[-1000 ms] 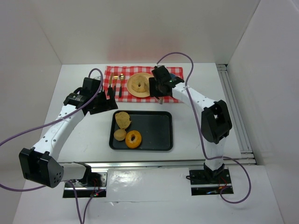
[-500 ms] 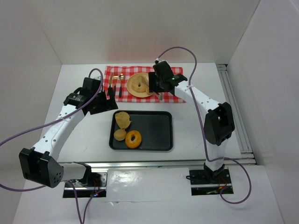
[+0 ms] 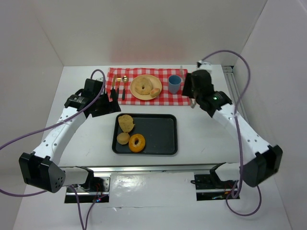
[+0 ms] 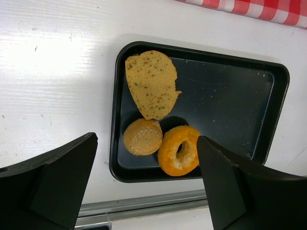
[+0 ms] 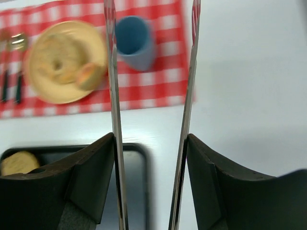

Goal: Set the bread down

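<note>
Here the bread lies on the plate (beside a bagel), apart from the right tool, open and empty.

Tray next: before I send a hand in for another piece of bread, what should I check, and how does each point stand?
1. Right hand empty: ok, open with nothing between its fingers.
2. Right hand away from the cup: ok, it hangs to the cup's right.
3. Left hand ready: ok, open and empty above the tray.
4. Bread on the tray: ok, a slice, a round roll and an orange ring lie at its left end.
5. Space to grip one alone: not ok, the three lie crowded together.
6. Room on the plate: cannot tell, a pale ring and a small bun cover most of it.
</note>
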Controlling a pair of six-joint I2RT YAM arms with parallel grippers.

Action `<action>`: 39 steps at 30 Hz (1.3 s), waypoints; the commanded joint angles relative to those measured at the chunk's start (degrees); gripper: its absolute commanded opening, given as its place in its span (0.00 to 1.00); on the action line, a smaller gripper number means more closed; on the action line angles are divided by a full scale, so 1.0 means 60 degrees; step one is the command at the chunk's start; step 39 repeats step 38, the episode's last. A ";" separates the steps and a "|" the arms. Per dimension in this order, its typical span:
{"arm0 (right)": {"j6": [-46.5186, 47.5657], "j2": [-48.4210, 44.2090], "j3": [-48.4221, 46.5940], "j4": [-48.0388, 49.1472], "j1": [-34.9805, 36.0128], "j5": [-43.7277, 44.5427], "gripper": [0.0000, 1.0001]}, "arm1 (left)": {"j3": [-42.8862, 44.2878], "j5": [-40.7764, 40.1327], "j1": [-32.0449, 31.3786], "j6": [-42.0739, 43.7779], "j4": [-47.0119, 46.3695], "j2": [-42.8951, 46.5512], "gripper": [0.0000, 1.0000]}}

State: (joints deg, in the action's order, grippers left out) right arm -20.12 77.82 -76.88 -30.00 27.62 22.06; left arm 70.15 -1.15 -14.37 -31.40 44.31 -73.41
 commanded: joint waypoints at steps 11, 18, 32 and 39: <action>-0.0499 0.0076 0.3352 0.2902 -0.2434 0.0629 0.72 | 0.0116 0.0616 0.0139 0.0252 -0.0047 0.0149 0.99; -0.0178 0.2378 0.3073 0.4457 -0.2625 0.1200 0.74 | 0.0027 0.0484 0.0139 0.0252 -0.0047 0.0355 0.99; -0.1583 0.1797 0.0581 0.0240 -0.2962 0.1655 1.00 | 0.0203 0.0294 0.0227 0.0340 -0.0047 0.0442 0.99; -0.1759 0.0683 0.2177 0.0136 -0.3079 0.1757 1.00 | 0.0203 0.0294 0.0227 0.0340 -0.0047 0.0355 0.99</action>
